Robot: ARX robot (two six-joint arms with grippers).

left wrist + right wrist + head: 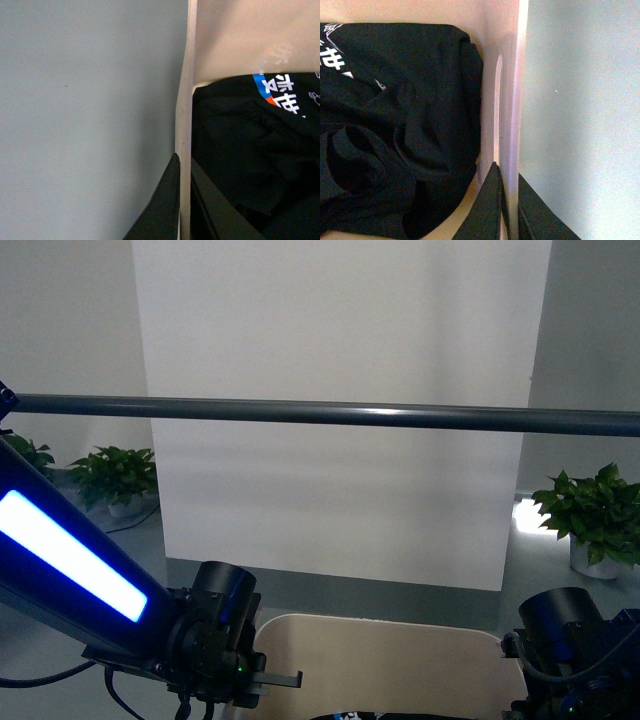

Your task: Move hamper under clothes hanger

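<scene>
I have the hamper (400, 660) at the bottom centre of the front frame, its beige rounded rim showing between my two wrists. The clothes hanger (330, 412) shows only as its long dark grey bar, which crosses the whole width of the frame above the middle, in front of a white panel (340, 300). The hamper sits lower in the frame than the bar, and from this angle I cannot tell whether it stands straight beneath it. The left gripper (184, 200) is narrowed onto the hamper's side wall, with one black finger (165, 205) on the outside against the grey floor (85, 115) and the other inside the tub, the rim pinched between them. The right gripper (510, 205) grips the opposite wall the same way, one finger inside and one outside, just beside a handle slot (497, 110). Inside the hamper lies a crumpled black garment (395, 115) that reaches up against the walls. On the left wrist camera I can see white lettering (282, 92) on a blue and orange patch on it. My left arm (60, 550) comes in from the left edge with a lit blue-white strip. Potted plants stand at mid-left (115, 475) and at the right edge (595, 515) of the front frame.
</scene>
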